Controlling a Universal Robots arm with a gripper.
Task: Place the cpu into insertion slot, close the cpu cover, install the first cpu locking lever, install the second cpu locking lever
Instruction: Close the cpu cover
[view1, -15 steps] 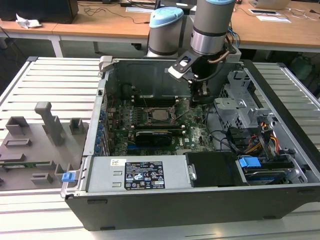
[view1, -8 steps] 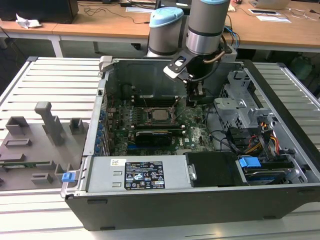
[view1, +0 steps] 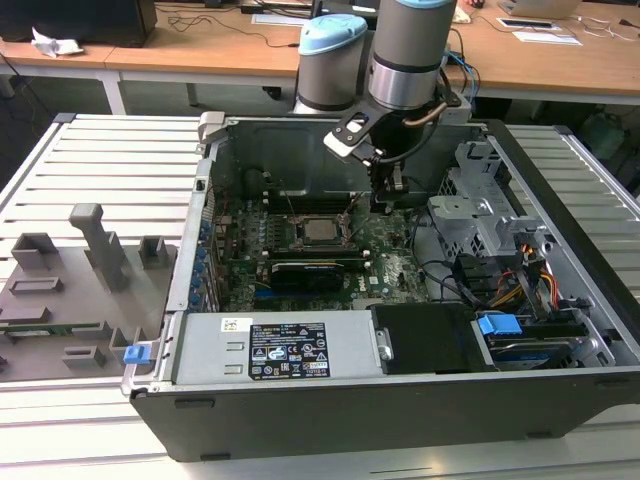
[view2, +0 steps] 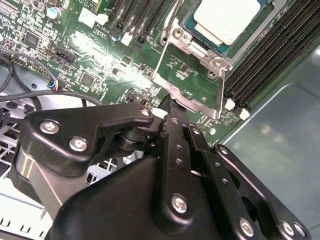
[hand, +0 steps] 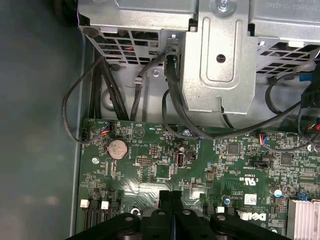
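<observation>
The cpu (view1: 320, 231) (view2: 227, 20) lies flat in the insertion slot (view1: 322, 246) on the green motherboard, pale metal top facing up. The cpu cover (view2: 200, 43), a silvery frame, stands open beside the chip. Two thin wire locking levers (view2: 161, 57) (view2: 221, 90) run along a metal bracket beside the socket. My gripper (view1: 385, 207) (view2: 169, 103) (hand: 170, 194) hangs just above the board on the exterior view's right of the socket, its tips at the bracket's outer end. Its black fingers are shut together with nothing seen between them.
The open computer case has a silver drive cage (view1: 478, 205) (hand: 220, 55) and loose black cables (hand: 170, 100) close to the gripper. Black memory slots (view2: 272, 50) flank the socket. A power supply (view1: 270, 350) sits at the front, and grey fixtures (view1: 95, 245) stand outside the case.
</observation>
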